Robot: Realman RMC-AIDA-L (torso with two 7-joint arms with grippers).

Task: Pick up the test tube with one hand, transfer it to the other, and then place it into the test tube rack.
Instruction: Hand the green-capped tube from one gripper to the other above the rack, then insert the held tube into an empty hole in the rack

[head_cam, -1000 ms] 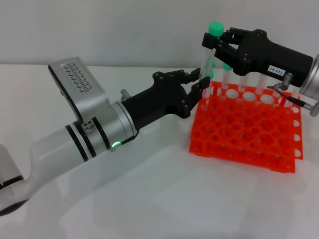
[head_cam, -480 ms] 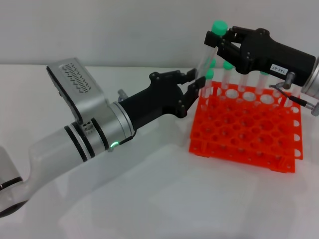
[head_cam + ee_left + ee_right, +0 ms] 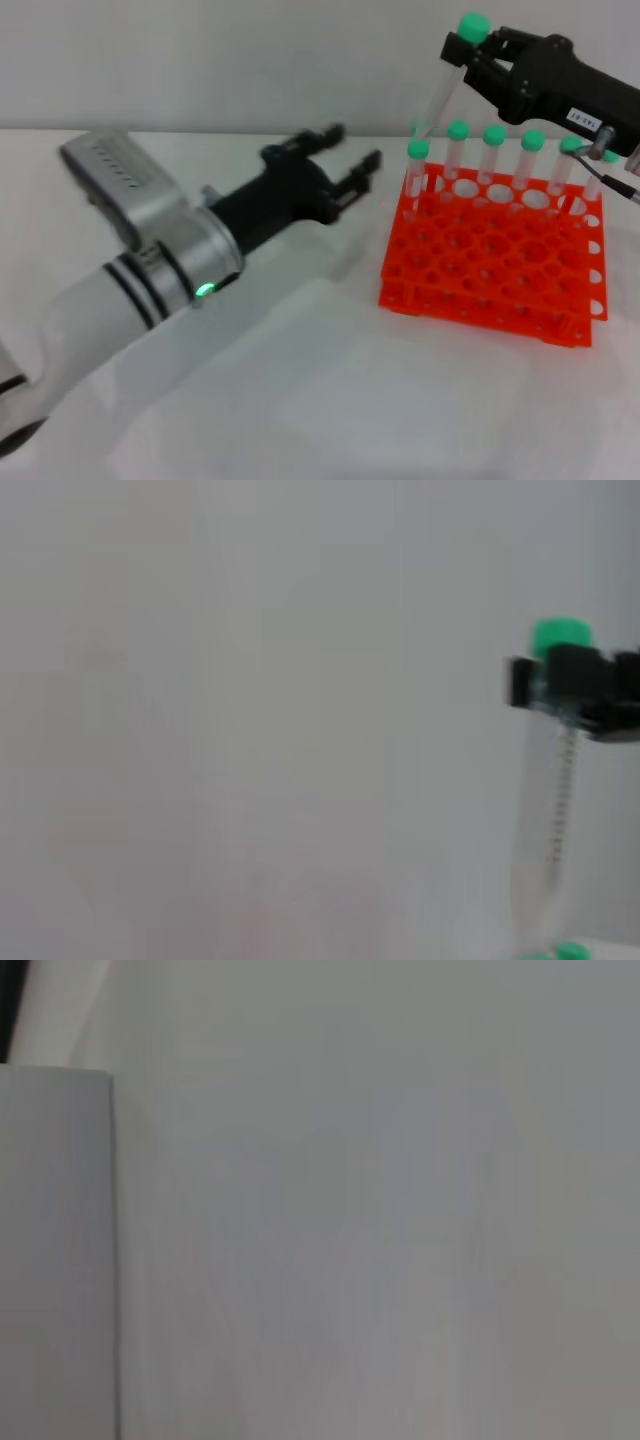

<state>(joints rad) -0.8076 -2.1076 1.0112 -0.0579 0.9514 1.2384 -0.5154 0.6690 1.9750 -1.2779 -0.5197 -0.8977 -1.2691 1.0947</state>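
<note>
The test tube [image 3: 445,85], clear with a green cap, hangs tilted from my right gripper [image 3: 470,50], which is shut on it just under the cap, above the back left corner of the orange-red rack [image 3: 490,270]. The left wrist view also shows the tube [image 3: 548,810] held by the right gripper's black fingers [image 3: 570,680]. My left gripper [image 3: 345,160] is open and empty, left of the rack and apart from the tube. The right wrist view shows blank grey wall, with a flat grey panel and a bit of something black at the left edge.
Several other green-capped tubes [image 3: 494,160] stand in the rack's back row. The white table [image 3: 300,400] stretches in front of and left of the rack. My left arm [image 3: 150,260] lies across the left half of the table.
My left gripper has let go of the tube's lower end, opened and drawn back to the left. My right gripper has lifted the tube up and to the right.
</note>
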